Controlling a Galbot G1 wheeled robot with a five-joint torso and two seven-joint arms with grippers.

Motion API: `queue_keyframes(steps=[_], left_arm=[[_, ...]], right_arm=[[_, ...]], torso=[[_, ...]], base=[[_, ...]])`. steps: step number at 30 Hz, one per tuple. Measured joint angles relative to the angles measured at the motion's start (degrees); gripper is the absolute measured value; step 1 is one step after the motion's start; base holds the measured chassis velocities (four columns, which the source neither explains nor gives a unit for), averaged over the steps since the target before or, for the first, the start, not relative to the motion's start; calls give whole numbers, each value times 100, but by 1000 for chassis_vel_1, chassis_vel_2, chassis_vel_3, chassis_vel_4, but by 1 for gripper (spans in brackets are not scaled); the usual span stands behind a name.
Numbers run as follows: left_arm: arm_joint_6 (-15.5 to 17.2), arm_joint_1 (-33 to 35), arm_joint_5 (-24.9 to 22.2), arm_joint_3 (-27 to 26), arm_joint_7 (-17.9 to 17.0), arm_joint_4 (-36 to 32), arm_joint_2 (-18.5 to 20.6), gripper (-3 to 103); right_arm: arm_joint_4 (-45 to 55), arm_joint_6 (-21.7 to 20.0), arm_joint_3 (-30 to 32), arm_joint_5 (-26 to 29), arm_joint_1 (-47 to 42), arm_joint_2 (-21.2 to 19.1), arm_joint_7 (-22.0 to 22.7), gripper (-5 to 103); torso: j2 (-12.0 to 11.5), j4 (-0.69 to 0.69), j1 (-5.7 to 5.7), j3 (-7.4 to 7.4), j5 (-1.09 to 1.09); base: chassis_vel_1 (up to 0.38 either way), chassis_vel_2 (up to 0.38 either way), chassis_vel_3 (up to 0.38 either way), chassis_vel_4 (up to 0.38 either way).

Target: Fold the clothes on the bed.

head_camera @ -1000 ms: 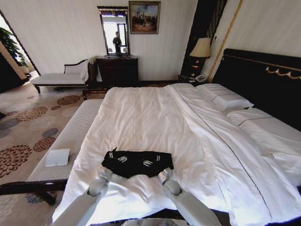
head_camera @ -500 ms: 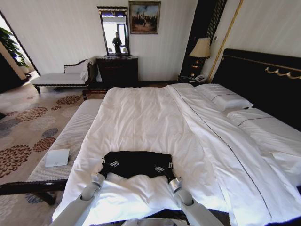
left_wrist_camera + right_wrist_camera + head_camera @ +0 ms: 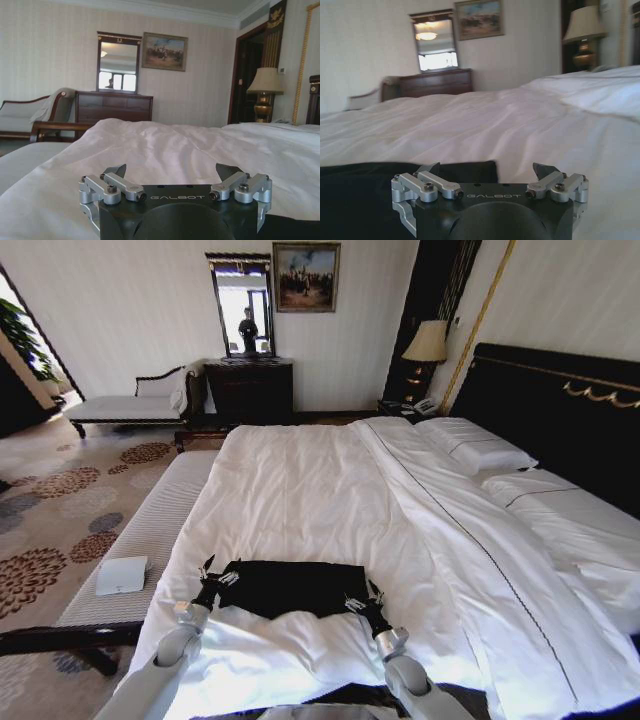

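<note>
Lying between both spread-open tools (image 3: 213, 573) (image 3: 364, 598), black clothes (image 3: 292, 586) on bed (image 3: 320, 480).

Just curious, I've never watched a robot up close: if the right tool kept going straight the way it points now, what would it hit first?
Probably nothing soon. The open right tool sits low at the black top's corner; ahead lies only the bed's white duvet, which it might graze, though depth is unclear.

hotel room in daylight

a mirror (image 3: 243, 305) and painting (image 3: 306, 276) are hanging above a dresser (image 3: 250, 388); a lamp (image 3: 428, 345) is glowing.
</note>
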Motion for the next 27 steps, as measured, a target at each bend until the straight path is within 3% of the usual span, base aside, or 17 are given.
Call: queue_keyframes(steps=[1,2,4,7,12,13,17,18,20,22,27], left_arm=[[0,0,0,0,0,0,0,100],[110,301,-73,-237,-60,-364,2,100],[194,733,-168,-545,-85,-873,-9,100],[210,1153,-209,-865,-115,-1301,-53,100],[424,2176,-458,-1591,-244,-2380,-154,100],[424,2176,-458,-1591,-244,-2380,-154,100],[819,2387,-652,-1979,-464,-3168,-103,100],[819,2387,-652,-1979,-464,-3168,-103,100],[1054,2279,-684,-2050,-621,-3396,-38,100],[1375,2047,-736,-2048,-839,-3707,20,100],[1786,1786,-679,-1893,-1108,-4154,137,100]], right_arm=[[0,0,0,0,0,0,0,100],[343,-331,138,-133,-111,0,384,100],[810,-602,334,-135,-264,-4,680,100],[1191,-822,454,140,-378,-4,832,100],[1922,-1490,816,1329,-659,-48,872,100],[1922,-1490,816,1329,-659,-48,872,100],[2211,-1855,1061,2418,-840,-170,453,100],[2211,-1855,1061,2418,-840,-170,453,100],[2325,-2044,1161,2941,-918,-213,180,100],[2382,-2533,1341,3694,-980,-221,-205,100],[2141,-2884,1518,4170,-927,-204,-776,100]], torso=[[0,0,0,0,0],[0,-1,0,0,3],[0,-1,0,0,1],[0,-2,0,-1,2],[0,0,-1,-1,1],[0,0,-1,-1,1],[0,0,-1,-1,2],[0,0,-1,-1,2],[0,-1,0,0,2],[-1,-2,1,0,1],[0,-3,1,0,2]], base=[[0,0,0,0],[0,0,0,0],[0,0,0,0],[0,0,0,0],[0,0,0,0],[0,0,0,0],[0,0,0,0],[0,0,0,0],[0,0,0,0],[0,0,0,0],[0,0,0,0]])
